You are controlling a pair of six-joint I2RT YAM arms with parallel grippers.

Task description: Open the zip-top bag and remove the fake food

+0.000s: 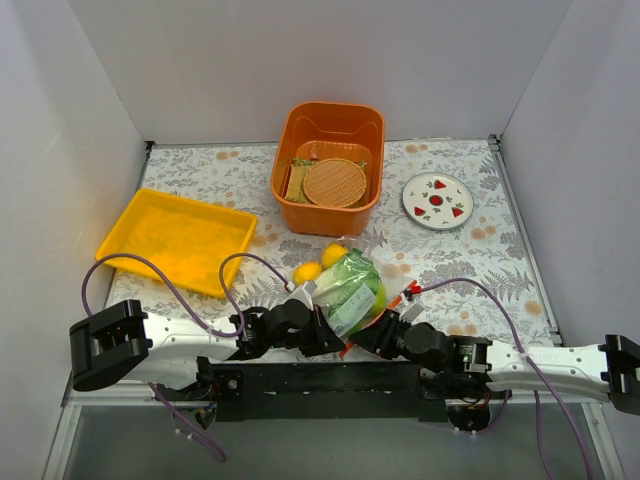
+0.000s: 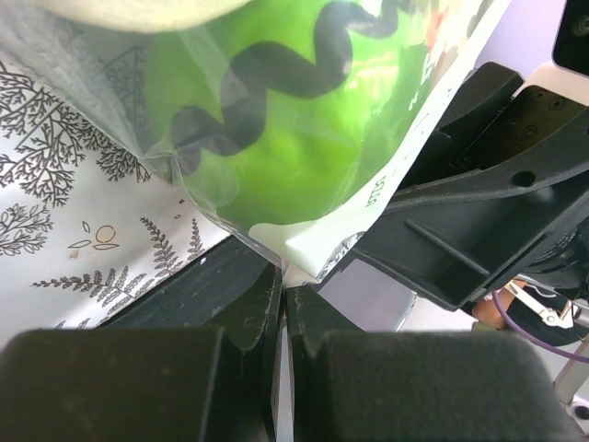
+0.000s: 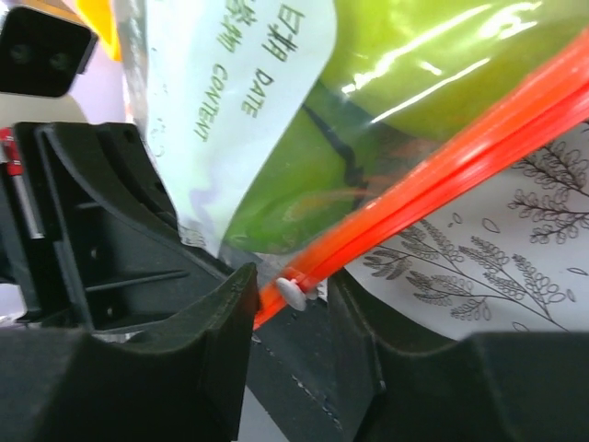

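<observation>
The zip-top bag [image 1: 352,292] lies at the near middle of the table with green fake food [image 2: 276,138] and a pale leafy piece inside. My left gripper [image 1: 328,335] is shut on the bag's near edge [image 2: 317,249], a thin film pinched between the jaws. My right gripper [image 3: 294,281] is open. Its jaws straddle the orange-red zip strip [image 3: 460,157] and its white slider [image 3: 293,293], with a gap on both sides. Two yellow lemons [image 1: 333,254] lie on the table just beyond the bag.
An orange bin [image 1: 330,165] with tan woven discs stands at the back middle. A yellow tray [image 1: 178,238] lies at the left. A white plate with red marks [image 1: 438,200] lies at the back right. White walls enclose the table.
</observation>
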